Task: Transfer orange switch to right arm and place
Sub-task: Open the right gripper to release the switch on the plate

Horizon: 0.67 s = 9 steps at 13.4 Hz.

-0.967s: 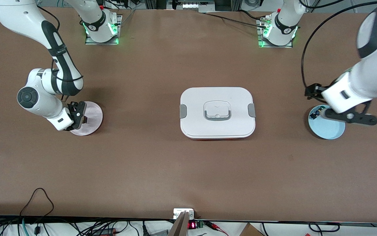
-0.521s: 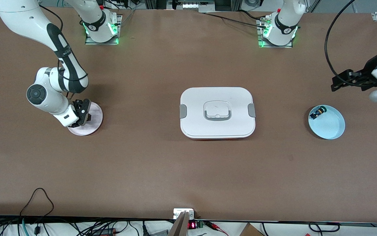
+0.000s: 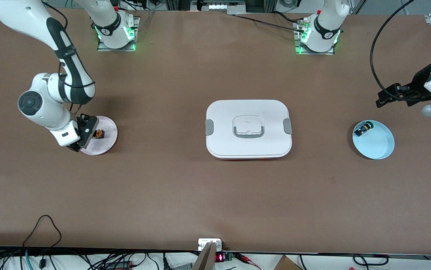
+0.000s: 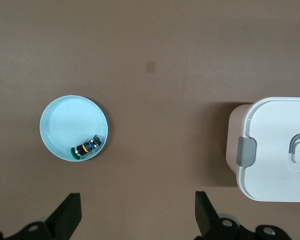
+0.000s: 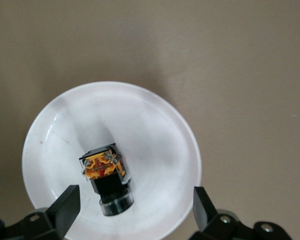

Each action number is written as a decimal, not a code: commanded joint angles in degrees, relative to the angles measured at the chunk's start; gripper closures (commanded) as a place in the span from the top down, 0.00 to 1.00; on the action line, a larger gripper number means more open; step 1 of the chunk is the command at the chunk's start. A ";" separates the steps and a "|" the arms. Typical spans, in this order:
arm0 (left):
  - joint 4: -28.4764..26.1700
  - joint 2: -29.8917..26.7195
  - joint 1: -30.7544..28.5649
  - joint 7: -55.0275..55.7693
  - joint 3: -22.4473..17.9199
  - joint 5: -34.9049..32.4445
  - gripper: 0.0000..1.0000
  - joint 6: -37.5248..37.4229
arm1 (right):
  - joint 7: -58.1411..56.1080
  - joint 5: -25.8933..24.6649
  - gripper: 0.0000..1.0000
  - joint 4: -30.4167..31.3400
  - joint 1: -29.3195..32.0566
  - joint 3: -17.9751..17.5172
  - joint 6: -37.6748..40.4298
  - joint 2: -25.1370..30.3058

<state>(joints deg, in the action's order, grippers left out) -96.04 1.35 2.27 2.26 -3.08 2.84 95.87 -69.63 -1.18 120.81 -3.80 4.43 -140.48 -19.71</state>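
Switch (image 5: 104, 176) cap hidden, on plate (image 3: 108, 139) | right gripper (image 5: 135, 207) tips cropped

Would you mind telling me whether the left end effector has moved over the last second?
Yes. The left end effector has left its place over the blue plate and now hangs open above bare table, closer to the robots' bases.

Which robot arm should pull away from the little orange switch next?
The right arm. Its right gripper hangs open over the pink plate, where the orange switch already sits, free of the fingers. The left gripper waits open at its own end, above bare table.
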 commanded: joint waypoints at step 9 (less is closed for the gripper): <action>-1.34 -0.91 0.19 -4.37 0.35 -3.80 1.00 0.90 | 61.25 2.24 1.00 -22.71 -5.77 -0.39 40.70 7.13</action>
<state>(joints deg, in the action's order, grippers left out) -96.47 1.23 2.37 -0.88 -2.71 0.83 96.50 -15.72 0.19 100.96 -8.86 3.89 -104.68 -13.55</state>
